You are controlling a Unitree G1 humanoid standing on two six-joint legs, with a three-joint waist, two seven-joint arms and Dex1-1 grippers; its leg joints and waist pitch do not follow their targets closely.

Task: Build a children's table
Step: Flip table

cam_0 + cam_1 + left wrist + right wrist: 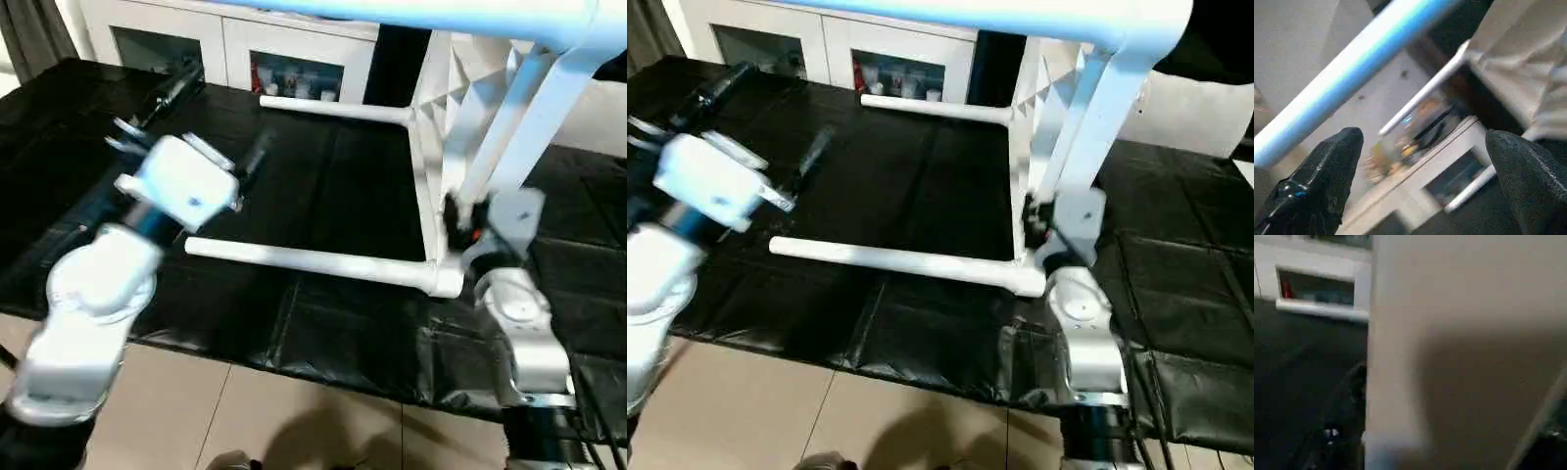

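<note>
A black sheet-covered counter (323, 196) carries the small white plastic children's table (431, 176) at right; white glass-door cabinet (245, 49) behind; left hand (1425, 181) wide, right hand (460, 220) unclear

Children's table (431, 147): white plastic, tipped on its side on the black mat, legs fitted.

Top stands on edge, its diagonally ribbed underside (470, 98) facing left. 2 lower legs lie level just above the mat, pointing left from the corner sockets: near leg (313, 260) along the front, far leg (333, 110) parallel to it, further back. 1 upper leg (980, 18) juts left across the top of the view, tinted blue. The top's near edge slants down from the upper near corner socket toward the lower near corner. Near socket (446, 281) round, at the mat's front.
</note>
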